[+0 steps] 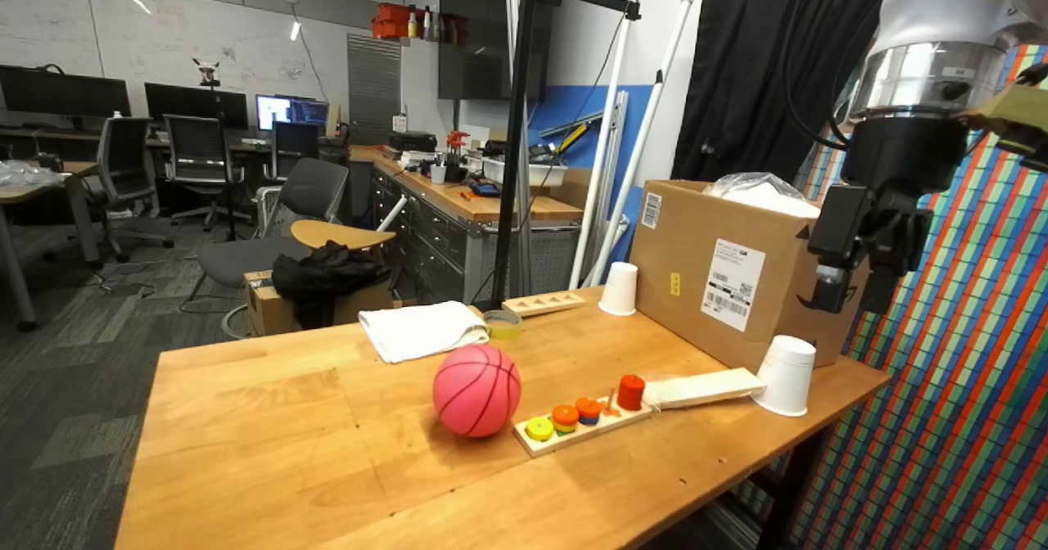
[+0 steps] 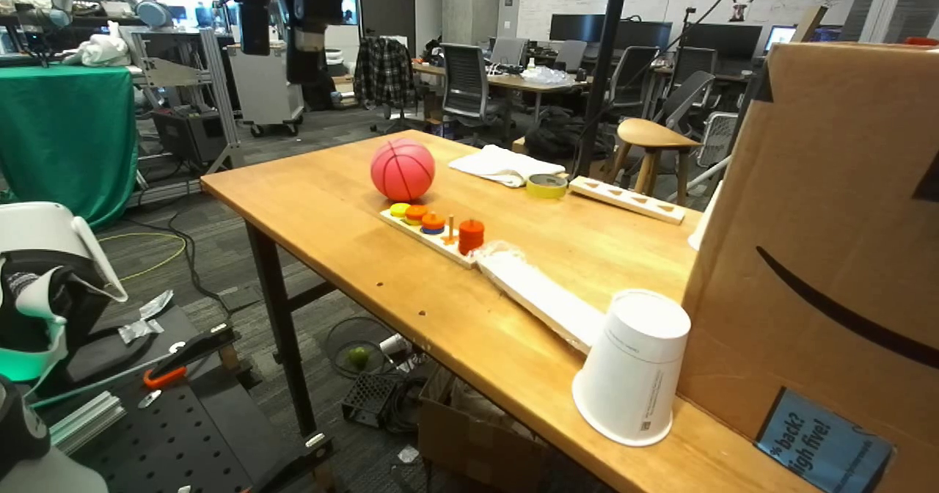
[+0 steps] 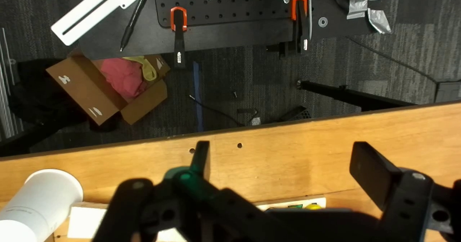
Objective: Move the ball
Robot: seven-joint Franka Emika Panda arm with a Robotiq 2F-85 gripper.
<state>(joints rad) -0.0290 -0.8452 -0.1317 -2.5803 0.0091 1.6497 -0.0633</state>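
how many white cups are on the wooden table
2: one cup stands at the end of the pale board, beside the cardboard box; another cup stands near the box's other end. The box could hide more.

Wood tbl (image 1: 270, 452), pink ball (image 1: 476, 390), peg toy (image 1: 586, 412), wht cloth (image 1: 422, 331), box (image 1: 696, 263)

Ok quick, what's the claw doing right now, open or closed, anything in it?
Claw: open, holding nothing; the pink ball is on the table.
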